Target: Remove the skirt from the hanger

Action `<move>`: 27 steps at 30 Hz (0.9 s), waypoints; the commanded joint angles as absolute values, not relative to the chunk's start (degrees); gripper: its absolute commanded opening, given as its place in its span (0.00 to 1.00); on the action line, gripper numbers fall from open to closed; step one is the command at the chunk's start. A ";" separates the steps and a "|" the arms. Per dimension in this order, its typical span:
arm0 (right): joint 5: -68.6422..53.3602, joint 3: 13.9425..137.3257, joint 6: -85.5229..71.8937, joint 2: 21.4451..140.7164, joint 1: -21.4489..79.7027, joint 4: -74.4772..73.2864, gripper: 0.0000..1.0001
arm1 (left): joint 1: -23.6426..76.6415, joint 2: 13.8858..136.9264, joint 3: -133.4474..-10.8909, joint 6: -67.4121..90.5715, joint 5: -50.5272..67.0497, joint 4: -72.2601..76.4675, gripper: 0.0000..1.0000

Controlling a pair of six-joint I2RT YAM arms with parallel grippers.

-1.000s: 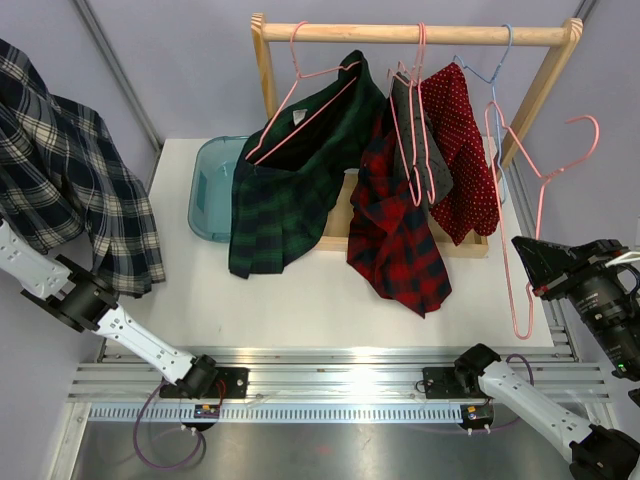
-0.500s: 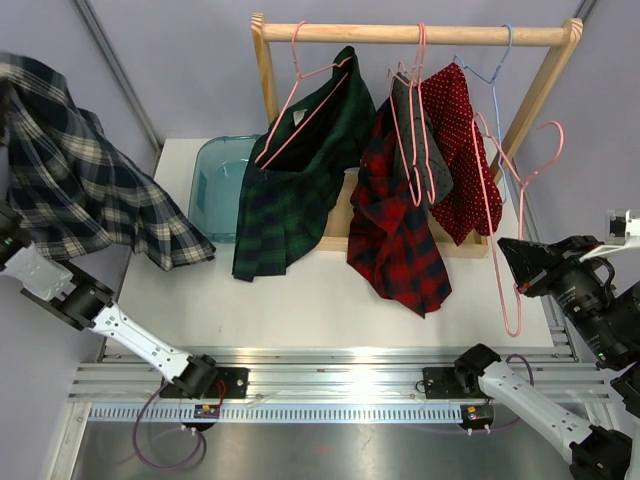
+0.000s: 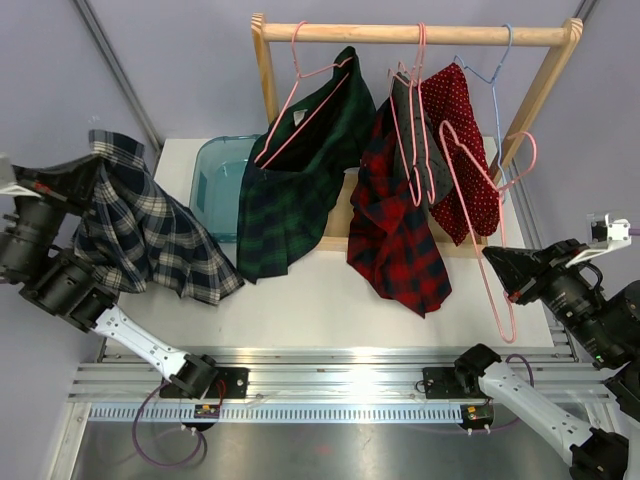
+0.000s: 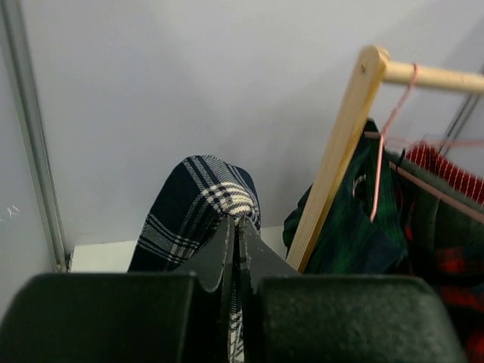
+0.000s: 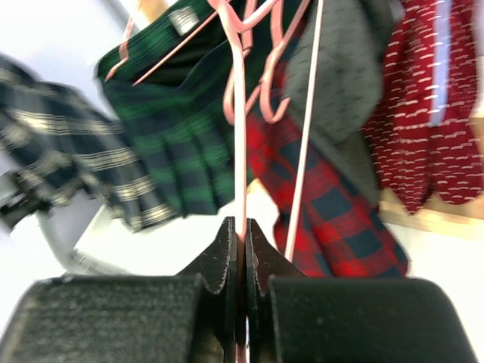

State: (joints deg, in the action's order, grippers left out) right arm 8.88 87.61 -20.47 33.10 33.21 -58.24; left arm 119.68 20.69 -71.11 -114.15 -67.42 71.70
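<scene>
1. separation was seen between the navy plaid skirt and the pink hanger. the skirt was held over the table's left side and the bare hanger at its right, the two well apart.
2. the left gripper was seen with its fingers pressed together on a bunched fold of the skirt. the cloth was draped down and to the right of them, with the hem spread over the near-left part of the white table.
3. the right gripper was clamped on the hanger's thin wire near its lower end. the hanger's long axis was held close to upright, leaning left, with the hook uppermost beside the rack's right post. whether the hook touched the post could not be told.
4. the removal itself was judged done. since the skirt was hung below the left fingers and that arm was the nearer one, a lowering and release by the left arm was judged to be what remained.
5. the teal tub was set at the back left of the table, just beyond the held skirt and partly hidden. nothing was seen in its visible part.
6. on the wooden rail were hung a green plaid skirt, a red plaid garment, a grey garment and a red dotted garment.
</scene>
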 commanded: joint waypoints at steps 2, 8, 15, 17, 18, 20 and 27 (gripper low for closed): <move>0.26 85.78 -19.69 31.38 33.05 -53.09 0.00 | 149.15 18.96 -66.44 -120.58 -73.64 70.88 0.00; -0.26 85.87 -20.39 31.90 33.05 -54.40 0.00 | 148.36 41.27 -76.18 -145.46 -63.56 95.54 0.00; 3.69 87.36 -21.01 31.55 33.05 -55.98 0.00 | 146.07 52.98 -92.35 -152.92 -47.15 95.54 0.00; 3.95 88.15 -20.83 31.90 32.96 -56.86 0.00 | 146.07 57.29 -99.64 -154.16 -43.70 95.54 0.00; 4.04 88.24 -20.83 32.08 32.96 -57.04 0.00 | 146.07 57.91 -100.54 -154.42 -40.98 95.54 0.00; 4.48 87.55 -21.27 31.64 32.96 -56.87 0.00 | 145.72 56.96 -100.72 -154.07 -39.56 95.71 0.00; 4.39 86.84 -21.62 31.64 33.05 -56.87 0.00 | 149.15 48.44 -96.42 -154.34 -41.12 93.43 0.00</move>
